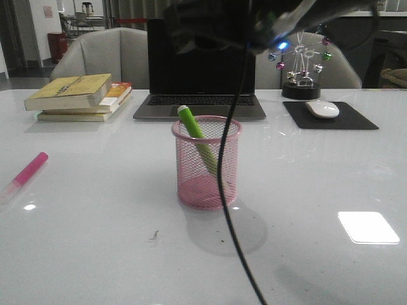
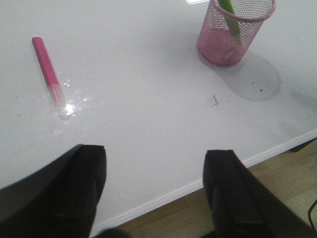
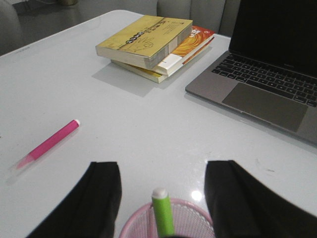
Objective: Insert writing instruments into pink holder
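Note:
The pink mesh holder [image 1: 206,162] stands at the table's middle with the lime green marker [image 1: 194,130] leaning inside it, white end up over the rim. The magenta marker [image 1: 27,173] lies flat on the table at the far left. My right gripper [image 3: 162,171] hangs open above the holder [image 3: 171,220], the green marker [image 3: 162,210] showing between its fingers without touching them. My left gripper [image 2: 154,156] is open and empty over the table's near edge, well short of the magenta marker [image 2: 47,72] and the holder [image 2: 234,30].
A stack of books [image 1: 79,95] sits at the back left, an open laptop [image 1: 200,70] behind the holder, a mouse [image 1: 322,108] on a black pad and a small ferris-wheel ornament [image 1: 301,70] at the back right. A black cable [image 1: 229,190] hangs across the front view.

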Available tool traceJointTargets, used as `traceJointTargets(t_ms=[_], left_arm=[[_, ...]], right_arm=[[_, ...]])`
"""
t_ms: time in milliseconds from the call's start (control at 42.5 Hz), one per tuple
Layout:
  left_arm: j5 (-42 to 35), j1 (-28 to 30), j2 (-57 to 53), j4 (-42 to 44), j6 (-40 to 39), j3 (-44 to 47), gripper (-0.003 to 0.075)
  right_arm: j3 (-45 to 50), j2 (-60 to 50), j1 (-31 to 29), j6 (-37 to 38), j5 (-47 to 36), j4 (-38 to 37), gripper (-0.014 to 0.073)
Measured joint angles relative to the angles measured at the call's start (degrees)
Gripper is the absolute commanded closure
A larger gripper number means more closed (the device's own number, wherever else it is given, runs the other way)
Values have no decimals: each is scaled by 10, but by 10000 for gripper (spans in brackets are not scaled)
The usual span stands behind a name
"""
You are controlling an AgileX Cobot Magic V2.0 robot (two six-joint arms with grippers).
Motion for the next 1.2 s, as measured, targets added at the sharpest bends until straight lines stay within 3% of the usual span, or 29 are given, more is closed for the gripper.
traceJointTargets(t_ms=[306,541,753,1036,1201], left_arm=[[0,0,0,0,0,0,232],[0,0,0,0,0,0,232],[0,0,0,0,0,0,233],[-3,0,0,0,0,0,232],[-2,4,12,0,-8,0,155]], right_arm=[[1,-231,-44,-29,316,-4,105],[60,-374,-44,-30,472,-33,105],[142,-448,-44,-30,530,-41,105],[184,-462,-44,-30,532,-42,105],[184,-462,-44,-30,532,-42,105]])
